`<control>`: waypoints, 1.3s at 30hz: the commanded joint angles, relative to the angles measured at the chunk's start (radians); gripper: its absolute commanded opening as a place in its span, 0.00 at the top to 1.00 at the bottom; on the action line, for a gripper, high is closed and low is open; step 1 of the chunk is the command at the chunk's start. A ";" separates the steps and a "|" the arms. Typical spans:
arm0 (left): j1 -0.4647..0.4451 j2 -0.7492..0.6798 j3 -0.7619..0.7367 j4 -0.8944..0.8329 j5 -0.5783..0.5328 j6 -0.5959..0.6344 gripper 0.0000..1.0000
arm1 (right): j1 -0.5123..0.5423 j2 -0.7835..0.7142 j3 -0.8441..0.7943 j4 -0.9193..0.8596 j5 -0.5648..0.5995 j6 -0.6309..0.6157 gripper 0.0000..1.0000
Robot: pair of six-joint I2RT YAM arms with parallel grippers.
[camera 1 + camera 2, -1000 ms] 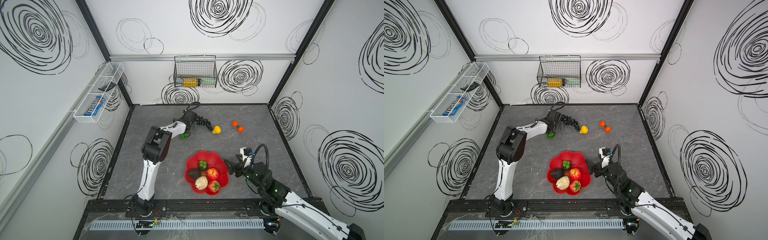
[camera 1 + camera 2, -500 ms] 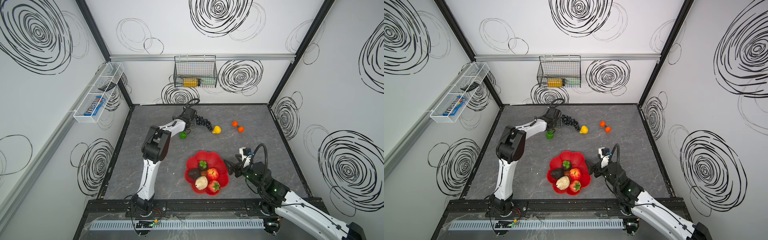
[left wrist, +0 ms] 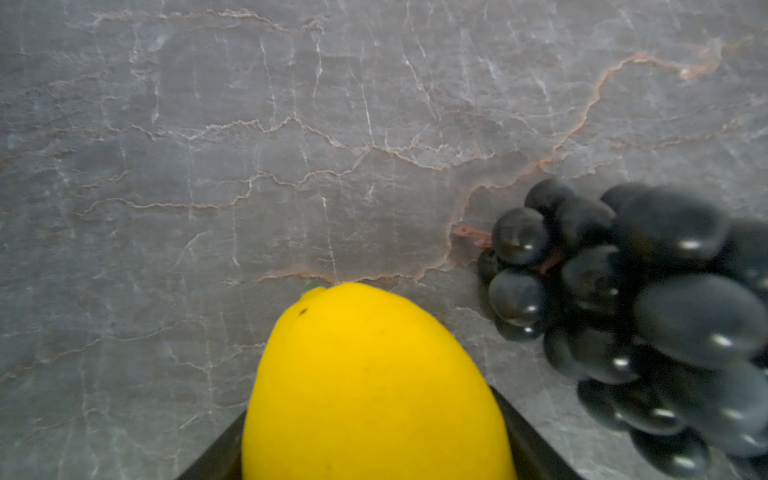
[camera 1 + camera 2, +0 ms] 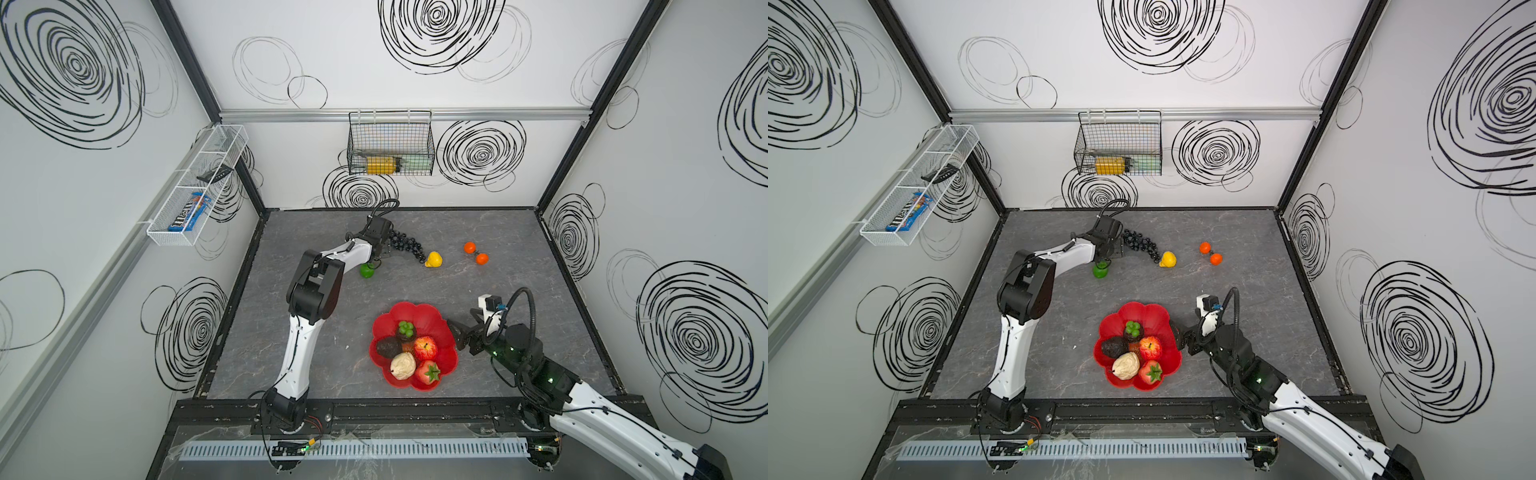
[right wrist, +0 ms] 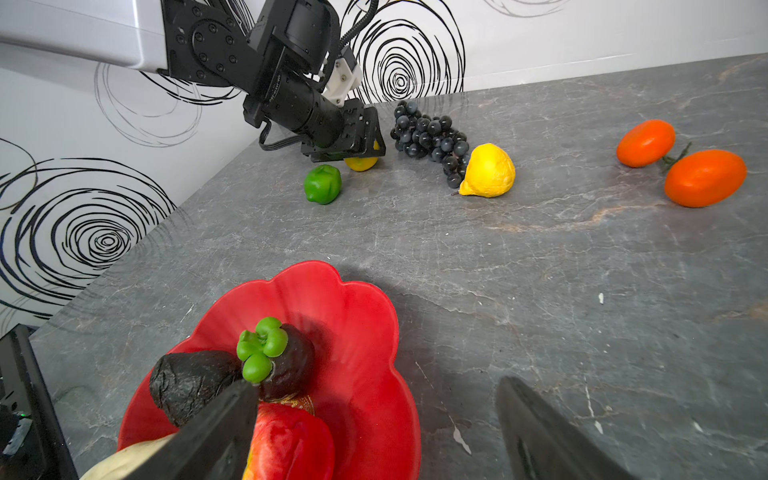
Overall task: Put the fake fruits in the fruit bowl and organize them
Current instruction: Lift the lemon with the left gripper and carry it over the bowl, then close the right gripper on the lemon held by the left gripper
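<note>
The red fruit bowl (image 4: 419, 316) (image 5: 357, 316) holds a mangosteen (image 4: 407, 330), avocado (image 4: 388, 347), apple (image 4: 425, 347), beige lumpy fruit (image 4: 403, 365) and strawberry (image 4: 428, 372). At the back of the table my left gripper (image 4: 382, 249) (image 3: 370, 403) has its jaws against both sides of a yellow lemon (image 3: 365, 374) (image 5: 361, 163) that rests on the table. Black grapes (image 4: 405, 245) lie just beside it. A lime (image 4: 367, 271), a second lemon (image 4: 433, 259) and two joined tomatoes lie loose. My right gripper (image 4: 457, 334) (image 5: 376, 384) hangs open at the bowl's right rim.
A black wire basket (image 4: 390, 145) with a yellow container hangs on the back wall. A white mesh basket (image 4: 195, 187) with a blue packet is fixed to the left wall. The left arm's elbow (image 4: 313, 291) stands over the table's left side.
The left gripper has shifted off the lime toward the grapes and narrowed its jaws round the lemon. The lime now shows fully. The right arm has barely moved.
</note>
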 commanded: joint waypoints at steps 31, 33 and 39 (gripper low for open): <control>-0.400 -0.996 -1.150 1.012 0.279 0.239 0.35 | -0.030 0.085 0.307 -0.290 -0.097 0.224 0.02; -0.436 -1.000 -1.184 1.079 0.312 0.269 0.35 | -0.031 0.108 0.359 -0.319 -0.141 0.251 0.02; -0.541 -0.983 -1.201 1.127 0.310 0.382 0.35 | 0.016 0.162 0.485 -0.401 -0.149 0.355 0.01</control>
